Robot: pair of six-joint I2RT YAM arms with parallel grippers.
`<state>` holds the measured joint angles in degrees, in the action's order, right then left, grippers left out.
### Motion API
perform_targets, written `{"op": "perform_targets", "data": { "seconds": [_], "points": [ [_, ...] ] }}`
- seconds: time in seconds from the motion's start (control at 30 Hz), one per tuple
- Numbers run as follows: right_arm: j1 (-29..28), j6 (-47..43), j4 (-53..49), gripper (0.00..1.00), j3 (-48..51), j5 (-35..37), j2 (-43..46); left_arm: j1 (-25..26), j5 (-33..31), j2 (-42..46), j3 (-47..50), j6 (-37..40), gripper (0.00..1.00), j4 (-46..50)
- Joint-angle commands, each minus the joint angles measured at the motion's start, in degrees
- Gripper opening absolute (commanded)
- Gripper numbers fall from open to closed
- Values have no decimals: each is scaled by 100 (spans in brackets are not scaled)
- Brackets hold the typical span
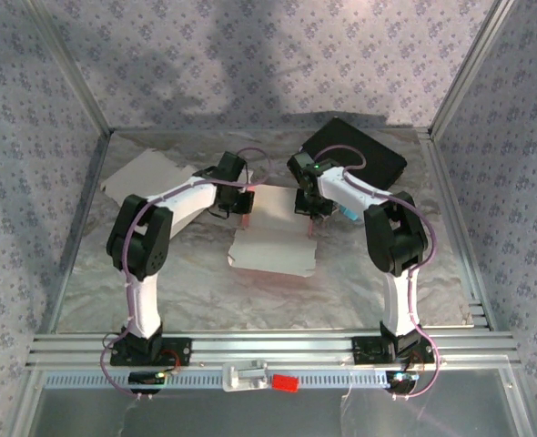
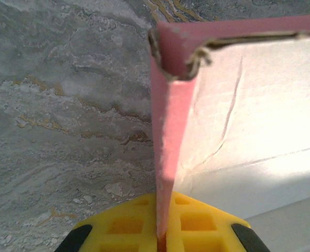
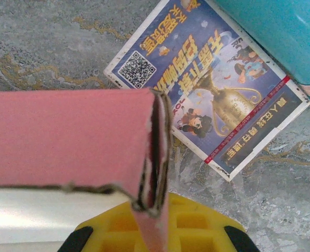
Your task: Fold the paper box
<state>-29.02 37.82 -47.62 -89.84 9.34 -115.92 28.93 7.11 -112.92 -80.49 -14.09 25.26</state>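
Observation:
The paper box, pink outside and white inside, lies partly folded at the middle of the table. My left gripper is at its left rear corner and my right gripper is at its right rear corner. In the left wrist view the yellow fingers are shut on the thin upright pink wall of the box, next to a raised corner. In the right wrist view my right gripper is shut on a doubled pink side flap of the box where it meets the back wall.
A printed blue card and a teal object lie on the marbled table just right of the box. A black flat object sits at the back right. A pale cardboard sheet lies at the back left.

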Motion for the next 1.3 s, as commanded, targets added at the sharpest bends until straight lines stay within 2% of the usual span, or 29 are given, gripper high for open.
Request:
{"op": "perform_targets", "data": {
  "seconds": [0.0, 0.2, 0.5, 0.7, 0.83, 0.93, 1.13, 1.27],
  "points": [
    [-38, 194, -392, 0, -74, -29, -264, 214, -1172, -47, -243, -131, 9, 516],
    [-56, 379, -620, 0, -247, -86, -372, 461, -2238, -73, -212, -772, 1, 903],
    [-84, 468, -595, 0, -289, -323, -467, 682, -3022, -225, -277, -1309, 0, 1174],
    [-90, 470, -563, 0, -288, -399, -502, 785, -2984, -285, -336, -1287, 0, 1054],
    [-90, 456, -557, 0, -253, -421, -485, 730, -2531, -59, -195, -933, 18, 612],
    [-93, 458, -553, 0, -244, -424, -471, 602, -2226, 86, -153, -728, 26, 391],
    [-95, 460, -562, 0, -279, -447, -517, 383, -1523, -112, -388, -472, 28, 399],
    [-89, 464, -565, 0, -301, -457, -545, 384, -1505, -141, -380, -402, 26, 372]
  ]
}}
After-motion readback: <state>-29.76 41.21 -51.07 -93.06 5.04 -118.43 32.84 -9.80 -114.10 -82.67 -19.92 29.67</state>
